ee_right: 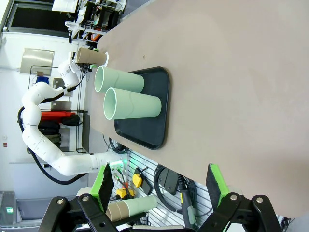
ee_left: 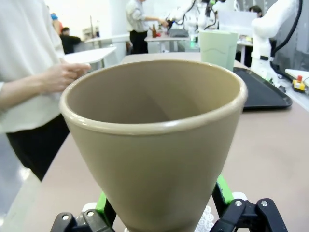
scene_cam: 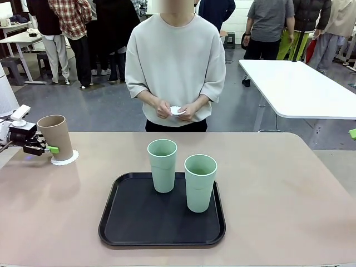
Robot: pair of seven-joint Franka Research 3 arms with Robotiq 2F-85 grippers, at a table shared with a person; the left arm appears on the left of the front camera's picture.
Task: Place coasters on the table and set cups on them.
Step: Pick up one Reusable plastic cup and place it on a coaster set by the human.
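Note:
The tan-brown cup (scene_cam: 55, 136) stands upright on a lacy white coaster (scene_cam: 65, 157) at the table's (scene_cam: 278, 183) far left. My left gripper (scene_cam: 54, 148) straddles the cup's base, open. In the left wrist view the tan cup (ee_left: 154, 145) rises between the green pads (ee_left: 105, 207) of the left gripper (ee_left: 161, 203), with the coaster's edge (ee_left: 207, 218) below. Two pale green cups (scene_cam: 162, 165) (scene_cam: 199, 182) stand on the black tray (scene_cam: 128, 222). The person's hands hold another coaster (scene_cam: 177, 110). My right gripper (ee_right: 159, 186) hangs open off the table's side, holding nothing.
The black tray sits at the table's middle front. The person stands at the far edge, behind the tray. A white table (scene_cam: 300, 89) is at the back right. Bare tabletop lies to the right of the tray.

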